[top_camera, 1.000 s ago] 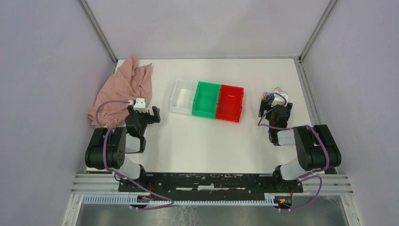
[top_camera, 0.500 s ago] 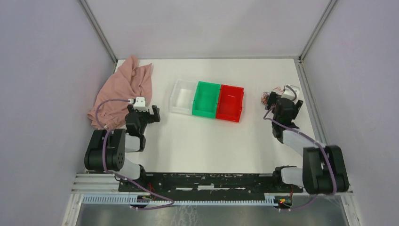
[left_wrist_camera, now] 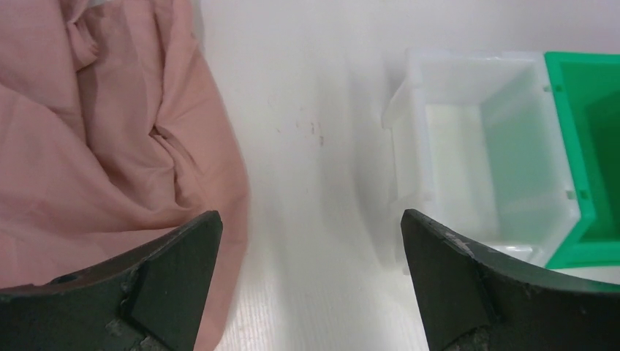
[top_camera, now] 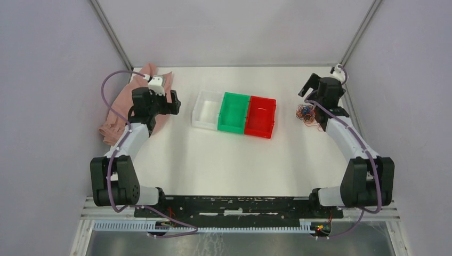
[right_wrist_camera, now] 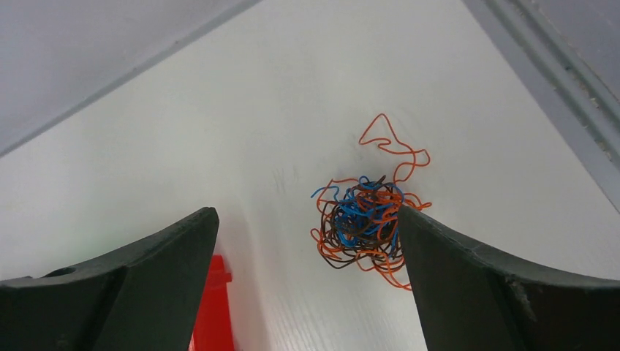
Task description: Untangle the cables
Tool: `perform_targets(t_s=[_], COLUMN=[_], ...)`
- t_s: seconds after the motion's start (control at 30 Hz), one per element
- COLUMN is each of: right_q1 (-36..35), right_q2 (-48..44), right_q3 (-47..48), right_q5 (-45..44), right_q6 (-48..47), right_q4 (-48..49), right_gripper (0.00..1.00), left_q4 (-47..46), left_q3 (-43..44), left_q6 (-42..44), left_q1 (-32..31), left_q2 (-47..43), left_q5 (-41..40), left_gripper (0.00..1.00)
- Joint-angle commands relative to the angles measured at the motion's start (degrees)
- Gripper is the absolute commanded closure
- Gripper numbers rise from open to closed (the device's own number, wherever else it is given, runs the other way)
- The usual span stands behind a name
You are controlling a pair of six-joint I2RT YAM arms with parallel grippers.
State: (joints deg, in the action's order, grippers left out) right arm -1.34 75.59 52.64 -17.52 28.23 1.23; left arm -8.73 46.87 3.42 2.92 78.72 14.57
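Reaching farther out than a moment ago, the wide-open, empty right hand (right_wrist_camera: pixel 307 213) hovers above the tangled ball of thin orange, blue and dark wires (right_wrist_camera: pixel 358 223) at the counter's (top_camera: pixel 224 160) two o'clock, now uncovered for grasping.

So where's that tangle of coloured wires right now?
In the top view the cables lie on the right side of the table, right of the red bin, close by the open right gripper.
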Motion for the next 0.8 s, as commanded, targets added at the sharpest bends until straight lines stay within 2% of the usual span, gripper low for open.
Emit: perform_targets(t_s=[0.0, 0.17, 0.33, 0.43, 0.57, 0.77], right_q1=[0.54, 0.77, 0.90, 1.08, 0.99, 1.04], right_q2=[7.83, 20.85, 27.85, 31.64, 32.05, 29.01], right_q3=[10.66, 21.96, 24.90, 27.63, 24.90, 18.32], right_q5=[2.58, -1.08, -3.86, -3.81, -1.10, 7.18], right_q6=[-1.14, -4.35, -4.96, -4.20, -2.28, 1.21], right_q4=[-11.20, -21.00, -22.45, -27.90, -29.86, -29.94], right_gripper=[0.01, 0.06, 0.09, 0.12, 0.17, 0.32], left_q4=[16.76, 24.48, 26.81, 26.96, 26.84, 25.34], left_q3=[8.11, 13.35, 13.55, 13.85, 14.65, 14.59], left_q6=[3.28, 4.96, 6.41, 6.14, 5.56, 4.33], left_q1=[0.22, 0.21, 0.20, 0.16, 0.10, 0.07], left_q2=[1.08, 4.00, 3.11, 2.67, 3.16, 3.90], left_q5=[8.61, 12.26, 12.68, 13.05, 15.25, 16.35], left_gripper=[0.01, 0.01, 0.01, 0.01, 0.01, 0.01])
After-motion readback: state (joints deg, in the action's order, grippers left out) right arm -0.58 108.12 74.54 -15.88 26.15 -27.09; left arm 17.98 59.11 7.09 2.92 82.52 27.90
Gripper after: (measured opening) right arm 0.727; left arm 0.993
